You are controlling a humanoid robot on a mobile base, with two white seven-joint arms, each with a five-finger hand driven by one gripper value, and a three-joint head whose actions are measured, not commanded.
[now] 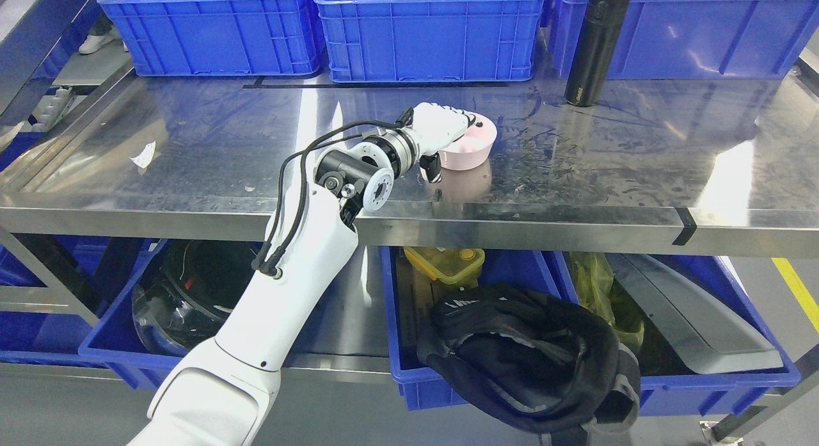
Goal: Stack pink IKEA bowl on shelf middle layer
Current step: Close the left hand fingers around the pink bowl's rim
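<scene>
— Stainless steel fills most of what we see: the middle shelf, scratched and glaring under the lights, with the pink bowl sitting on it, a little right of centre. Where is the hand?

— We see the left hand reaching in from the lower left on a white arm, and it lies over the near-left side of the bowl. Its white fingers drape over the rim and the thumb drops down the outer wall, so we read it as gripping the bowl.

— Is the bowl off the surface?

— We cannot say for certain; its pink reflection shows in the steel right beneath it. We see only one bowl.

— What else do we note on that shelf?

— A tall black flask stands upright at the back right, well apart from the bowl. Blue crates line the rear edge. A scrap of white paper lies far left.

— And below?

— More blue bins: a black helmet at left, a yellow lidded container in the middle, a black bag slumped over the bin's front wall.
</scene>
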